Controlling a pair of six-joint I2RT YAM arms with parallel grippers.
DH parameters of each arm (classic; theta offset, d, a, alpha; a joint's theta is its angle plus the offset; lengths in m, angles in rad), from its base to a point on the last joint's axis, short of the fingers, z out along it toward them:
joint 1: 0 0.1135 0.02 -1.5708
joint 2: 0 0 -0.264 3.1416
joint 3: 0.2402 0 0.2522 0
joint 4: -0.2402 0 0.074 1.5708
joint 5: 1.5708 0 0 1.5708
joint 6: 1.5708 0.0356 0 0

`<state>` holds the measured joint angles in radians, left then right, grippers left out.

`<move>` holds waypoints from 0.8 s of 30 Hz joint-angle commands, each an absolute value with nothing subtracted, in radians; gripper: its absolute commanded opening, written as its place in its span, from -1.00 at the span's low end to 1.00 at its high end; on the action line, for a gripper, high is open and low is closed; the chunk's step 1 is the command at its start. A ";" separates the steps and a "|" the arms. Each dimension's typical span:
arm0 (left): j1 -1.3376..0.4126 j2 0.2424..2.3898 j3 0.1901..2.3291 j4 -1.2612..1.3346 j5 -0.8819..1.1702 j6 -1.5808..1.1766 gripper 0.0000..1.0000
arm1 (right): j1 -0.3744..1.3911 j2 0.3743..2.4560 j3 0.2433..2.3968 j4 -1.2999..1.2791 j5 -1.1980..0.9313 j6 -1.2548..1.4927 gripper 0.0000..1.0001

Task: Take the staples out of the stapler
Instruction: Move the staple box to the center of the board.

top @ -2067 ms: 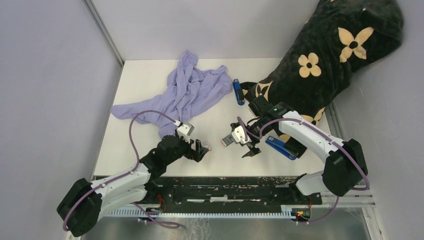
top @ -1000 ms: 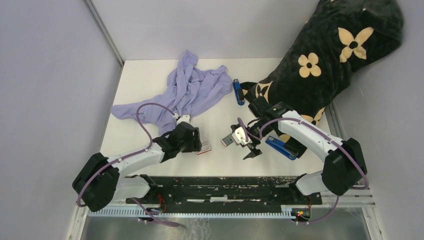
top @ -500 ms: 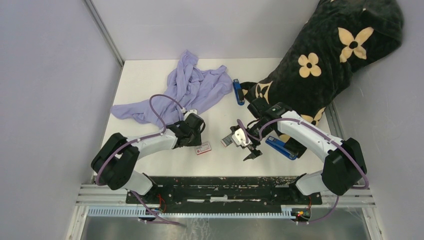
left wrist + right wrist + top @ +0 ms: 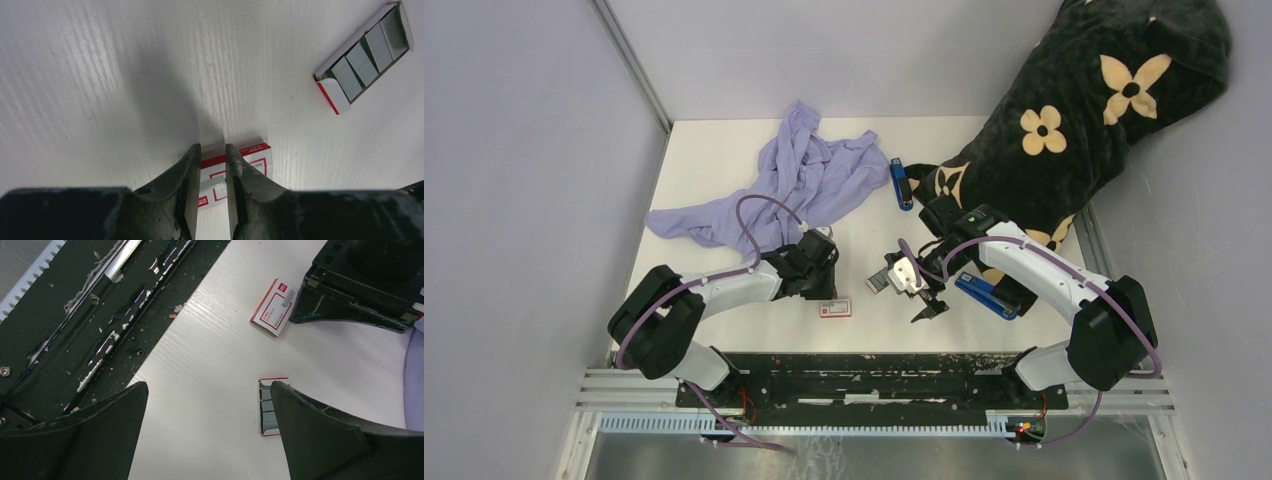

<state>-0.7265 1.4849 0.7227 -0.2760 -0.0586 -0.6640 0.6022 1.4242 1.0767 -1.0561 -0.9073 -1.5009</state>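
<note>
Top external view: the left gripper (image 4: 210,150), jaws a slim gap apart with nothing gripped, hangs just behind the red-and-white box (image 4: 834,308). Right of the box the staples (image 4: 361,56) lie in an open tray (image 4: 334,95); farther right, the right gripper (image 4: 209,387) gapes wide, empty.

The small box (image 4: 834,308) and the open tray (image 4: 879,283) lie in your path. The purple cloth (image 4: 794,185) closes the far left, the floral bag (image 4: 1074,130) and blue stapler (image 4: 986,297) the right; bare table (image 4: 869,235) lies between.
</note>
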 commanded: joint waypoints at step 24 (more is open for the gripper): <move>-0.758 1.056 0.555 -0.083 -0.067 -0.569 -0.17 | 0.606 1.457 1.107 -1.036 -0.921 -1.503 1.00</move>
<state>-0.7540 1.1431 0.6487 -0.2211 -0.0971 -0.6498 0.6022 1.4521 1.0786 -1.0573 -0.9112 -1.5047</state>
